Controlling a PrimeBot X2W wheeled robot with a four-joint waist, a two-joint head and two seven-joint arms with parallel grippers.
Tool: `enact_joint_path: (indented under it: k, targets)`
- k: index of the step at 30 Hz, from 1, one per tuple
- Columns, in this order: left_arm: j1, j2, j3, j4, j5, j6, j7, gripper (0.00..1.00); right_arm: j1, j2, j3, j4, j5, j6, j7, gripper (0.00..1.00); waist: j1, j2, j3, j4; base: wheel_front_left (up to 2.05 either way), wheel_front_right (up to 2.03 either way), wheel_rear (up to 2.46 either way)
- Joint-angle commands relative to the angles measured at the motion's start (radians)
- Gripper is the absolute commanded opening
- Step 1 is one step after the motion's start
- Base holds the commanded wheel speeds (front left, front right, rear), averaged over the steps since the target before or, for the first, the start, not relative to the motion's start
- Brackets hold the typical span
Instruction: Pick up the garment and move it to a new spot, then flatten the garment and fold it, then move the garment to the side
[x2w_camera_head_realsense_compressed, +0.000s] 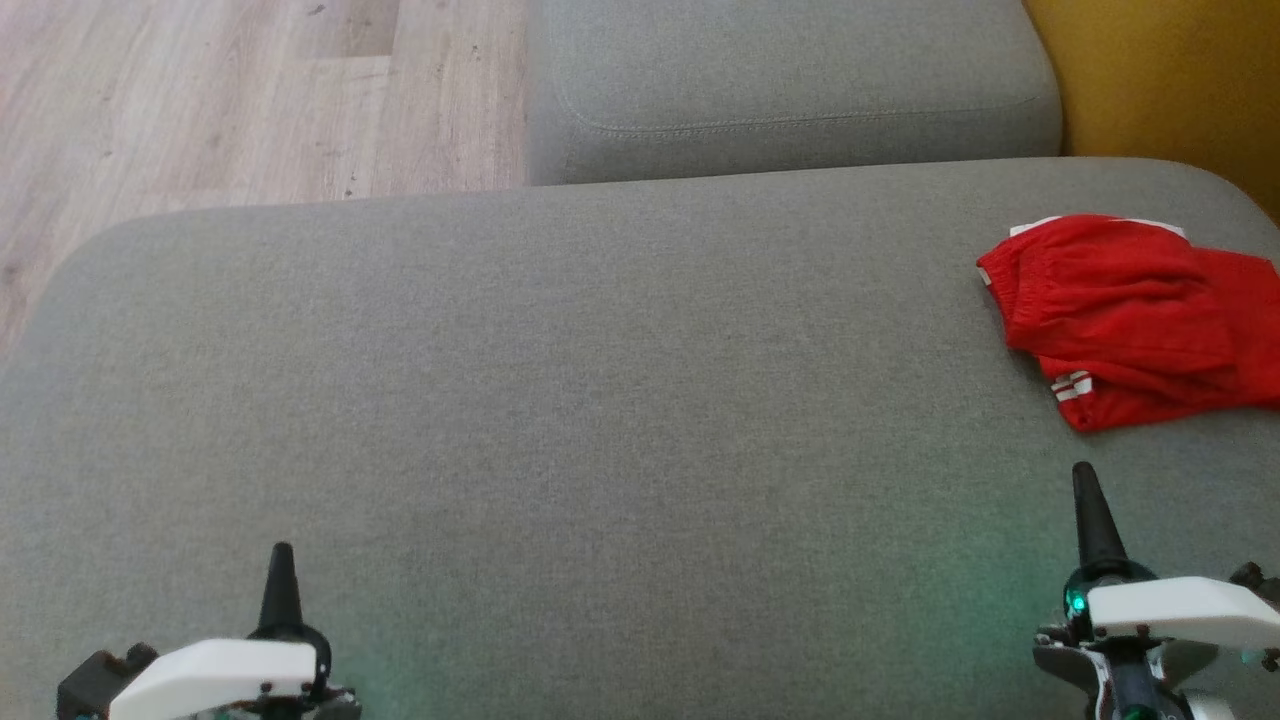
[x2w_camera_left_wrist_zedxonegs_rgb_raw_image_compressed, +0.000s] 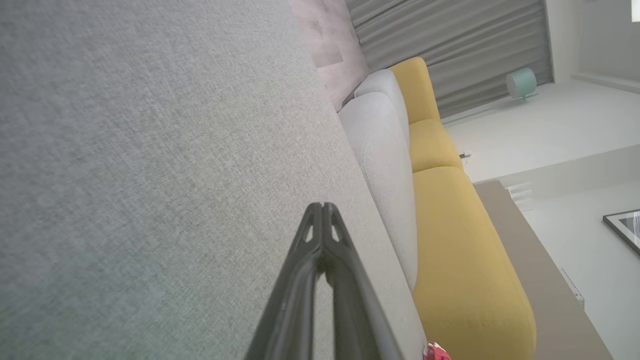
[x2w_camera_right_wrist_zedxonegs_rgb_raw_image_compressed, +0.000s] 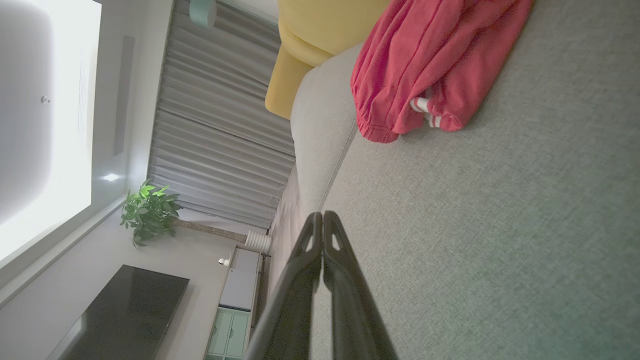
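— Two hands on your screen. State of each?

— Both closed, fingers pressed tip to tip, holding nothing. I see the left hand (x2w_camera_head_realsense_compressed: 281, 565) low at my left and the right hand (x2w_camera_head_realsense_compressed: 1088, 485) low at my right. Each sits over the grey sofa cushion (x2w_camera_head_realsense_compressed: 560, 400), fingers pointing away from me.

— Location of the garment?

— The red shorts (x2w_camera_head_realsense_compressed: 1130, 320), white stripes at one edge, lie in a loose, rumpled bundle at the far right edge of that cushion. They are just ahead of the right hand but not touching it, and well apart from the left.

— Step in hand?

— I cannot settle it. A bundle at the cushion's side fits shorts waiting to be lifted, and equally shorts folded and set aside. I judge any fold rough: the layers overlap but the edges do not line up.

— Good practice, then?

— Hold both hands closed and clear of the cloth while I read its lay. Consult the right wrist view, where the gathered edge and stripes show plainly. Commit no hand until the stage is confirmed. Note: thin fabric will likely drag and bunch on woven upholstery.

— Count.

— One garment. Two hands. Two grey cushions: the wide one, and a smaller cushion (x2w_camera_head_realsense_compressed: 790, 80) behind it. One patch of yellow upholstery (x2w_camera_head_realsense_compressed: 1170, 70), far right. One stretch of wooden floor (x2w_camera_head_realsense_compressed: 200, 100), far left.
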Motion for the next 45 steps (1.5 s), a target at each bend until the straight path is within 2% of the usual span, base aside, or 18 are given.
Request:
enact_joint_path:
  k: [1,36,45]
  targets:
    - [-0.065,-0.003,0.046,-0.022,-0.021,-0.014,0.006,0.0,-0.059,-0.022,0.008,-0.03,0.035,0.003,0.009,0.0,0.0001,0.0,0.001,0.0,0.0,0.0,0.0]
    - [-0.143,-0.082,0.213,0.014,-0.268,-0.129,0.098,0.0,-0.129,-0.022,-0.043,-0.018,0.432,0.004,0.071,0.0,0.0,0.0,0.031,-0.01,0.0,0.0,0.0]
    - [-0.143,-0.082,0.214,0.014,-0.268,-0.129,0.099,0.0,-0.13,-0.02,-0.046,-0.017,0.429,0.004,0.073,0.0,0.0,0.0,0.031,-0.01,0.0,0.0,0.0]
